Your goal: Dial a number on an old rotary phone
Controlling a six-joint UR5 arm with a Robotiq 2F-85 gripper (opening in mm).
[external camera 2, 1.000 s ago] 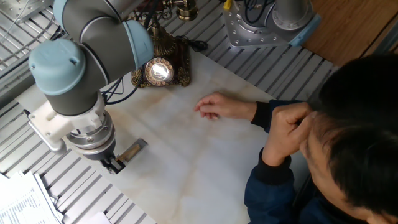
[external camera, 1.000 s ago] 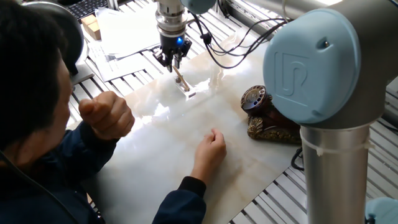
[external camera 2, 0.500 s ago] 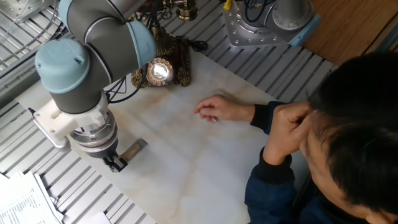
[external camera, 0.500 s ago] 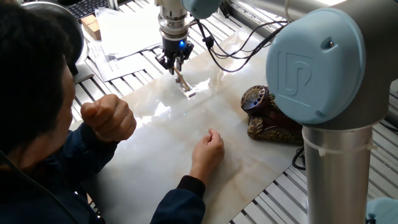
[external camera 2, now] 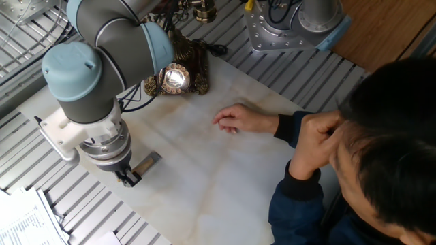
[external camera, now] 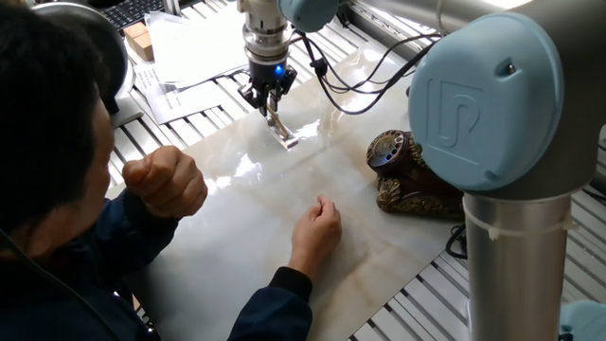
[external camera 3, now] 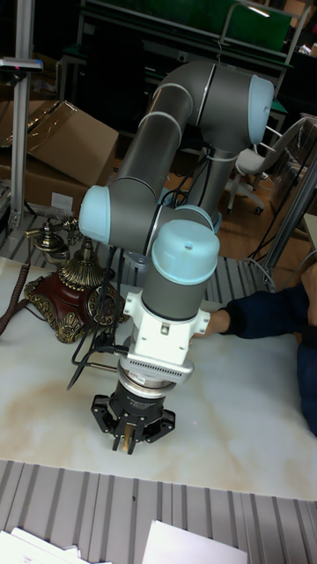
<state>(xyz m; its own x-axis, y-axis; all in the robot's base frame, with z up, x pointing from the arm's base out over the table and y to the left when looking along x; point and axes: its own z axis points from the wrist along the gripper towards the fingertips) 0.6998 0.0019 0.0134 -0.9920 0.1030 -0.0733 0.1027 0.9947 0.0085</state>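
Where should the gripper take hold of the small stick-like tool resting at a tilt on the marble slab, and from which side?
Probably by the brown shaft near its end under the gripper, coming straight down from above. The tool rests at a tilt, its gripper end raised off the marble slab, long and narrow, so closing across its width suits it, leaving the pale far tip free.

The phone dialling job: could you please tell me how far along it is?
Nothing looks dialled yet: the phone stands untouched, with the handset on its cradle. In hand: the gripper is at the upper end of a small stick, well away from the phone; whether the jaws hold it is unclear. Left: bringing it to the dial and turning it.
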